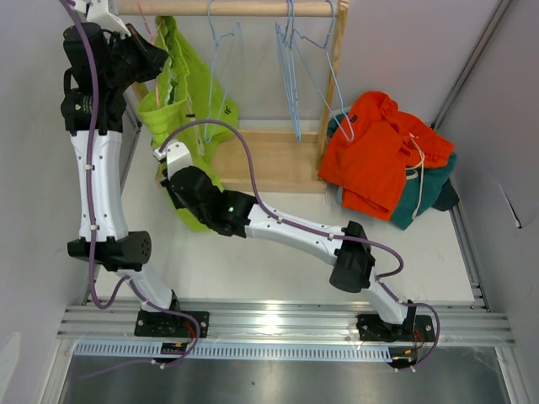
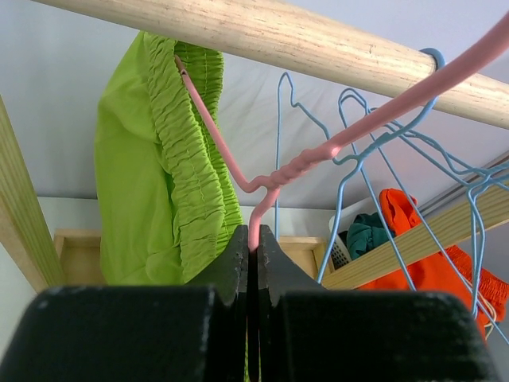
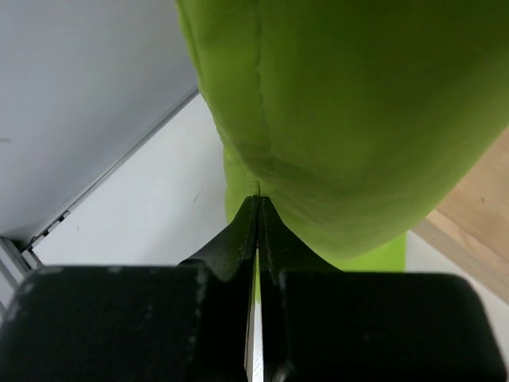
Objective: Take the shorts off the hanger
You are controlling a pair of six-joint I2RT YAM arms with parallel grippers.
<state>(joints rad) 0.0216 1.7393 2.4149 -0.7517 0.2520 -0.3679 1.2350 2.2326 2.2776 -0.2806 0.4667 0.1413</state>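
The lime green shorts [image 1: 173, 93] hang on a pink hanger [image 2: 318, 155] at the left end of the wooden rail [image 1: 253, 8]. They also show in the left wrist view [image 2: 151, 175]. My left gripper [image 1: 156, 55] is up by the rail. In its wrist view it [image 2: 253, 232] is shut on the pink hanger's arm, just by the twisted neck. My right gripper [image 1: 173, 181] is low on the shorts. In its wrist view it [image 3: 258, 199] is shut on the bottom edge of the green fabric [image 3: 358, 119]. Orange-red shorts [image 1: 379, 151] lie on teal shorts [image 1: 425, 194] at the right. A dark piece [image 1: 446, 195] shows beside them. Light blue shorts are out of view.
Several empty blue wire hangers [image 1: 295, 67] hang from the rail to the right of the green shorts. The rack's wooden base [image 1: 269, 160] lies below and a wooden upright [image 1: 333, 76] stands at its right. Grey walls close in left and right.
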